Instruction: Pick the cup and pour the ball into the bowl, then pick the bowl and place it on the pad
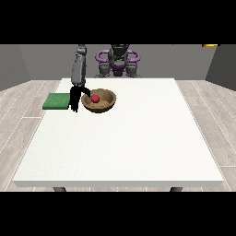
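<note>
Bowl (99,101) holding red ball (95,98), hand (75,99) at its left rim

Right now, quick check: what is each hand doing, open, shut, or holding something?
Hand at the view's left: down at the rim of the wooden bowl holding the red ball; finger state cannot be told.
Other hand: not in view.

A bowl (98,101) is set on the desk (124,147), toward its far left part. A ball (95,98) lies in the bowl. A pad (56,101) is laid left of the bowl, with a robot hand (75,98) between them.
</note>
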Action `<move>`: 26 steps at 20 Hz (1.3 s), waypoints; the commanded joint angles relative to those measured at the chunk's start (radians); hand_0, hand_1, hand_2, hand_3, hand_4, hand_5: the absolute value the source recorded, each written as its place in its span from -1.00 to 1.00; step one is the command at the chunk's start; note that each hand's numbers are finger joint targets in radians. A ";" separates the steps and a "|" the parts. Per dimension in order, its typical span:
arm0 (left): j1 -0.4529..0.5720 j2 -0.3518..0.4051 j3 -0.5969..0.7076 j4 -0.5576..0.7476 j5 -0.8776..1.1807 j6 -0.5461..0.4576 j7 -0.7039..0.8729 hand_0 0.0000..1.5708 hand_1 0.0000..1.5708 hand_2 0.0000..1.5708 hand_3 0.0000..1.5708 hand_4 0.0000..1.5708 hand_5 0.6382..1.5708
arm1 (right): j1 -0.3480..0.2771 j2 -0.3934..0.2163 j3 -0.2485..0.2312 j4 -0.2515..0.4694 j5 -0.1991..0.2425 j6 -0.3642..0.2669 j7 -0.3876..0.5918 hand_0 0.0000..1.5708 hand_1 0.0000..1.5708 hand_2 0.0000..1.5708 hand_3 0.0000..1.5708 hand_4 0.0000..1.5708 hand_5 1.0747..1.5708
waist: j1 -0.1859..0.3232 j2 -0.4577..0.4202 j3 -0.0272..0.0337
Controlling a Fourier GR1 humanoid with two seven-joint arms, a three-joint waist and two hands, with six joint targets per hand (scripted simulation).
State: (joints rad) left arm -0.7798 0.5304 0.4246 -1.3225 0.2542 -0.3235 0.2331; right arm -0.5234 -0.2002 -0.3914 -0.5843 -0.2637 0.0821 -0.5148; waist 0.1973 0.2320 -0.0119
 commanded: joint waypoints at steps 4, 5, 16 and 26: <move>0.019 0.040 0.016 -0.019 0.058 -0.034 0.040 -1.00 -1.00 -1.00 -1.00 0.30 0.94 | -0.055 0.077 0.011 0.061 0.005 -0.084 -0.022 -1.00 -1.00 -1.00 -1.00 -0.40 0.90 | 0.043 0.003 0.0129; -0.012 0.056 0.027 -0.015 0.069 -0.024 0.047 -1.00 -1.00 -1.00 -1.00 0.30 0.93 | -0.088 0.042 0.006 0.070 -0.003 -0.056 -0.002 -1.00 -1.00 -1.00 -1.00 -0.39 0.90 | 0.025 0.033 0.0130; 0.021 0.048 0.043 -0.024 0.100 -0.062 0.009 -1.00 -1.00 -1.00 -1.00 0.42 0.89 | 0.065 -0.084 0.024 0.091 0.096 -0.290 0.139 1.00 1.00 1.00 0.80 0.17 0.82 | 0.073 0.065 0.0096; 0.065 0.150 0.121 0.207 0.106 -0.136 -0.039 -1.00 -1.00 -1.00 -1.00 0.52 0.92 | -0.052 -0.257 0.145 -0.055 0.173 -0.326 0.516 1.00 1.00 1.00 0.33 0.31 0.94 | -0.052 -0.066 0.0081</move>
State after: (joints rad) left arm -0.7289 0.6352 0.5085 -1.2100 0.3567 -0.4256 0.2284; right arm -0.5172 -0.3704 -0.2870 -0.6213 -0.1325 -0.2357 -0.1755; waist 0.2048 0.1798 -0.0091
